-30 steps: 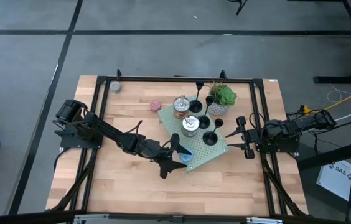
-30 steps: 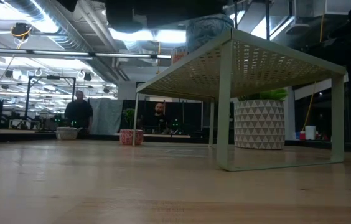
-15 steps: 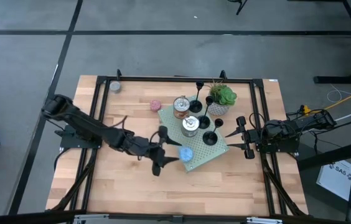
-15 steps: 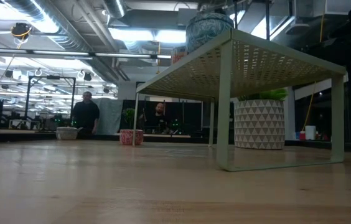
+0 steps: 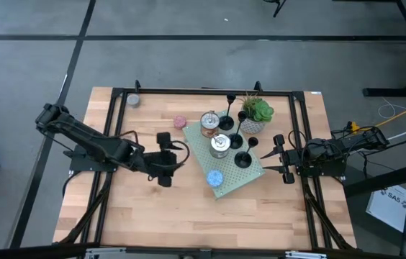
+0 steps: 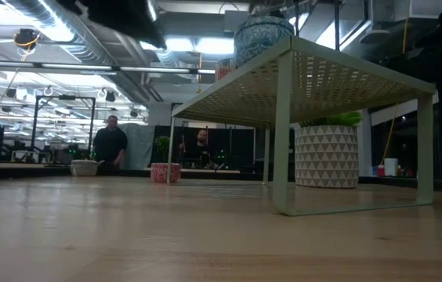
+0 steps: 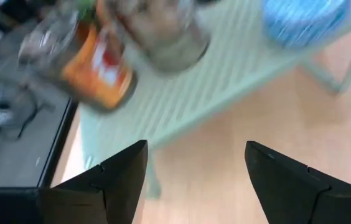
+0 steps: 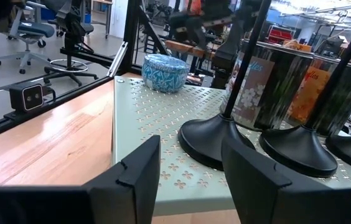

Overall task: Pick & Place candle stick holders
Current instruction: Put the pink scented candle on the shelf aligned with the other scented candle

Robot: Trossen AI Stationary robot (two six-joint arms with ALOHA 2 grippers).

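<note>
Three black candle stick holders (image 5: 226, 119) (image 5: 236, 139) (image 5: 244, 157) stand by their round bases on a pale green perforated shelf (image 5: 232, 180). In the right wrist view their bases (image 8: 219, 144) show close ahead. My left gripper (image 5: 167, 158) hangs open over bare wood to the left of the shelf, nothing between its fingers (image 7: 194, 180). My right gripper (image 5: 281, 157) waits open and level at the shelf's right edge, its fingers (image 8: 188, 177) short of the nearest base. A blue candle (image 5: 214, 177) sits on the shelf's near corner.
On the shelf also stand two silver tins (image 5: 210, 124) (image 5: 219, 145), with a potted plant (image 5: 258, 115) at its far right. A pink candle (image 5: 180, 122) and a grey one (image 5: 133, 101) lie on the table. Black frame rails (image 5: 120, 97) border the wood. Free wood lies near and left.
My left gripper has drawn back from the blue candle toward the table's left edge, rising and rolling its wrist as it went. The candle has stayed on the shelf's near corner. People have moved in the room behind.
</note>
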